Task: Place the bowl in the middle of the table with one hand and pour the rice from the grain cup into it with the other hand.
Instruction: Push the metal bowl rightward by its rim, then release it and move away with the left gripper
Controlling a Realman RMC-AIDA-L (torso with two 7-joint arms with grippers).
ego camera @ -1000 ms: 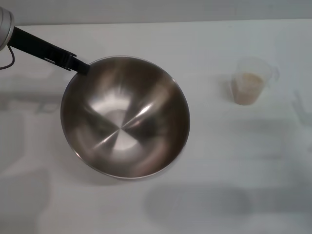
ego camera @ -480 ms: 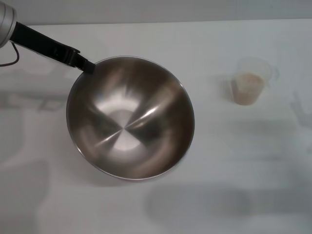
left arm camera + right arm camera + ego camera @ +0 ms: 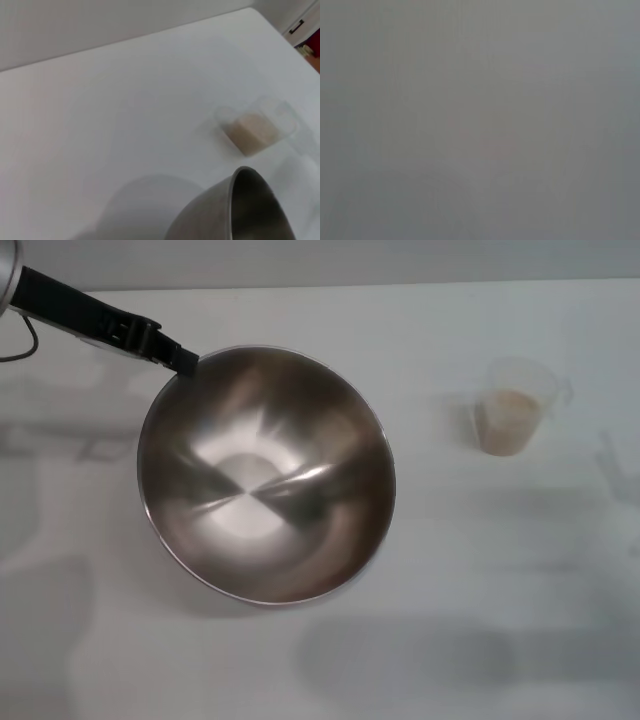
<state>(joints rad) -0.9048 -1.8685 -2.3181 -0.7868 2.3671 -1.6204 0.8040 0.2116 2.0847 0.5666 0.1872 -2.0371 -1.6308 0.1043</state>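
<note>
The large steel bowl is left of the middle of the white table in the head view. My left gripper comes in from the far left and is shut on the bowl's far-left rim. The bowl's rim also shows in the left wrist view. The clear grain cup stands upright at the right of the table, apart from the bowl, with pale rice in its lower half. The cup shows in the left wrist view too. My right gripper is out of view.
The white table runs to a far edge against a grey wall. The right wrist view shows only a flat grey surface. Soft shadows lie on the table near the front edge.
My left gripper has moved a little to the right and toward the far side with the bowl. The bowl's tilt has changed slightly. The grain cup has not moved.
</note>
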